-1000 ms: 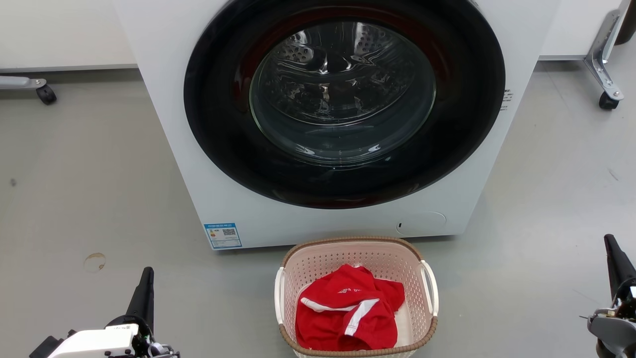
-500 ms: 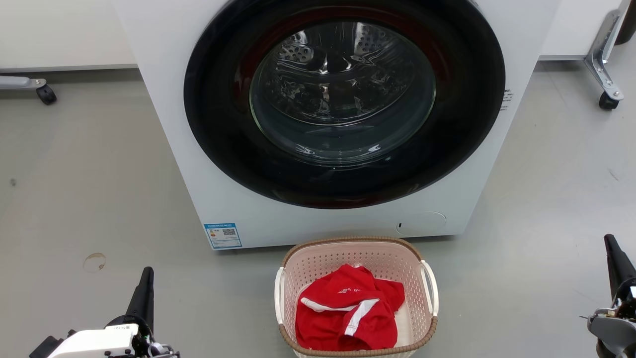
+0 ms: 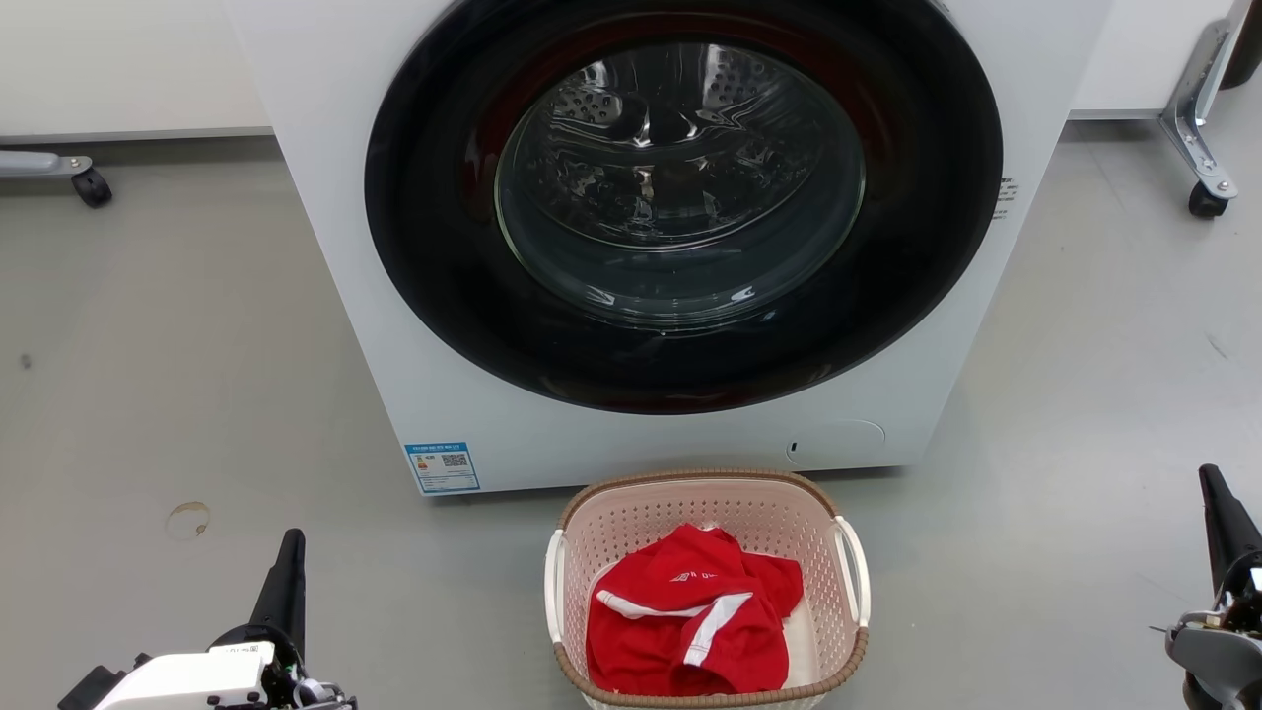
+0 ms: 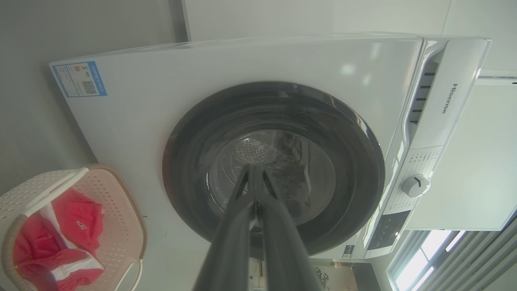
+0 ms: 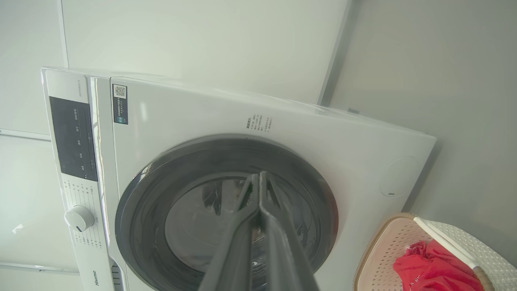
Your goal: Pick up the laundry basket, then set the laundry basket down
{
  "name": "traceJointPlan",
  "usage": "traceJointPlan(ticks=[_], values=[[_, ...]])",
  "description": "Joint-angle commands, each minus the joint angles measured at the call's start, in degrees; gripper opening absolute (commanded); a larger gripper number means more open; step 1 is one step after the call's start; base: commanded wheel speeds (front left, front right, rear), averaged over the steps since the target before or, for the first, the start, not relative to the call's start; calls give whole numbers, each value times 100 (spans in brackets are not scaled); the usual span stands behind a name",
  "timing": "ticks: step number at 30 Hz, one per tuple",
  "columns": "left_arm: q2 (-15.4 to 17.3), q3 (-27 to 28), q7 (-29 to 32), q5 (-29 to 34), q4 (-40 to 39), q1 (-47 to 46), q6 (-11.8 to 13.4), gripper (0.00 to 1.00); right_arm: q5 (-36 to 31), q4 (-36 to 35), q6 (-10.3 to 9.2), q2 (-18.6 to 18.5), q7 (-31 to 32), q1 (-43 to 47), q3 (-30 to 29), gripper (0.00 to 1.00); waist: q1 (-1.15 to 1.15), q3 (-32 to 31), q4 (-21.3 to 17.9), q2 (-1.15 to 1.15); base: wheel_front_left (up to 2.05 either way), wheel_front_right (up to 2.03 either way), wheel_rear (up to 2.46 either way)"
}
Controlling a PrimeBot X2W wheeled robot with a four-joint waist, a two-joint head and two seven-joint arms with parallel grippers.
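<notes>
While the laundry basket (image 3: 690, 513) sits untouched on the floor (image 3: 148, 345), my left jaws are clenched on nothing: from the left wrist, the two dark left fingers (image 4: 236, 226) press together right to the tips, aimed at the washer door (image 4: 202, 129). Right jaws same story, pinched closed and empty, right fingers (image 5: 238, 242) meeting in front of the door glass in the right wrist view. From the head, left fingers show at the lower left corner, right fingers at the lower right edge, both well apart from the basket. Basket stands upright, low and centred in the head view, just in front of the washer (image 3: 424, 414) near its bottom edge; can't tell if they touch. Pale pink perforated walls, brown woven-look rim, white handle on each side, neither handle touched. Red garment (image 3: 690, 631) with white stripes lies crumpled inside, covering most of the bottom. Washer door is closed, drum visible through the glass. Blue label (image 3: 442, 466) at the washer's lower left corner, round flap (image 3: 838, 444) at lower right. Left caster (image 3: 92, 185) and right caster (image 3: 1205, 200) sit at the far edges of the floor, well away from the basket.
</notes>
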Motion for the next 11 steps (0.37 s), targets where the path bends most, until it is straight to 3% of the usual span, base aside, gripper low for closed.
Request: traceJointPlan(ticks=[1,11], values=[[67,181,37,-34,-174,-308,-58,0,31,-178,29,-172,47,-276,95,0,0,0,0,0,0,0,0],[67,181,37,-34,-174,-308,-58,0,32,-178,29,-172,47,-276,96,0,0,0,0,0,0,0,0]])
